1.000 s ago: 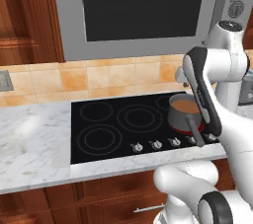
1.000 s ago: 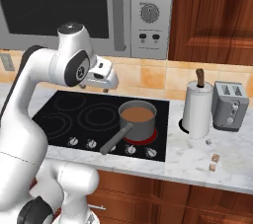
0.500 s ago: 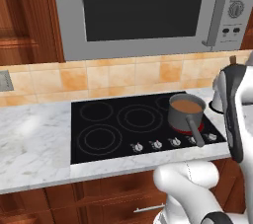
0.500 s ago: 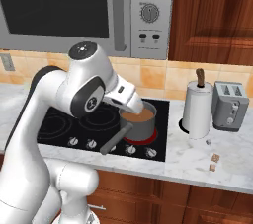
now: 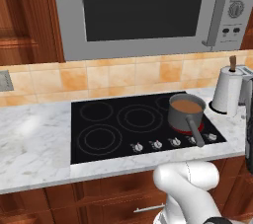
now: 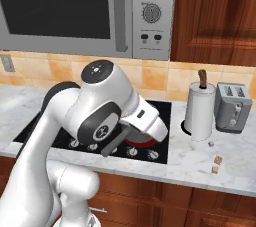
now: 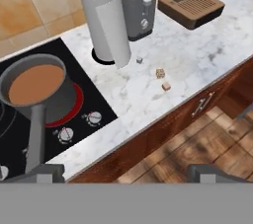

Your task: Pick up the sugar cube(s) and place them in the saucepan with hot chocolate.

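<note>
From the hand view, three sugar cubes lie on the marble right of the saucepan; the gripper gapes wide, holding nothing. The left base view shows the paper-towel roll.

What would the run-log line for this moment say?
phase: approach | pincer: open, empty | sugar cubes: on counter by paper-towel roll | saucepan: on cooktop, no cubes in

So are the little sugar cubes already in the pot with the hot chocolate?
No, the three sugar cubes lie on the marble counter near the paper-towel roll, apart from the saucepan.
</note>
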You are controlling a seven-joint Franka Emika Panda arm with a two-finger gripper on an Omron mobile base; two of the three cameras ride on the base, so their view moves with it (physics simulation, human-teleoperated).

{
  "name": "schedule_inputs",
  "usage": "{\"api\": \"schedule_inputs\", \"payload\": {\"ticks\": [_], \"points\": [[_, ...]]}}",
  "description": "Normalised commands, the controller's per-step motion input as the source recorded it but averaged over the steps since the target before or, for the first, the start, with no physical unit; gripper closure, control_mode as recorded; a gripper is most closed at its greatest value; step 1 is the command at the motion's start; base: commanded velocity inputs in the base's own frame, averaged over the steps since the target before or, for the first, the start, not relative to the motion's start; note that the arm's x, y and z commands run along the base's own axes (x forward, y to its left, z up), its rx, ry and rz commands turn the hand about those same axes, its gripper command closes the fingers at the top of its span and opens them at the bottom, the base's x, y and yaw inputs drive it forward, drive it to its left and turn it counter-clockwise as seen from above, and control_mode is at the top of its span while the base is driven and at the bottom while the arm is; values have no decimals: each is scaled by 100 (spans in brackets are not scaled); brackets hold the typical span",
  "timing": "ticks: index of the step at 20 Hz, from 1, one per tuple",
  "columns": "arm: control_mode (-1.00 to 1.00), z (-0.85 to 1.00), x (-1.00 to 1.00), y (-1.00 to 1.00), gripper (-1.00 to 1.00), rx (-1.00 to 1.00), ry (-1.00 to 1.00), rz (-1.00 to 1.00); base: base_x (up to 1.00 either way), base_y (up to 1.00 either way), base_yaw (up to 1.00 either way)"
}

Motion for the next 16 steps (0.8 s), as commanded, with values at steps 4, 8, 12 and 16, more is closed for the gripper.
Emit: {"api": "schedule_inputs", "payload": {"ticks": [4, 8, 12, 16], "points": [[-100, 0, -37, -47, -100, 0, -1, -10, 0, 0, 0], [-100, 0, -19, -41, -100, 0, 0, -8, 0, 0, 0], [-100, 0, -14, -43, -100, 0, 0, -3, 0, 0, 0], [-100, 0, -1, -18, -100, 0, -5, 0, 0, 0, 0]]}}
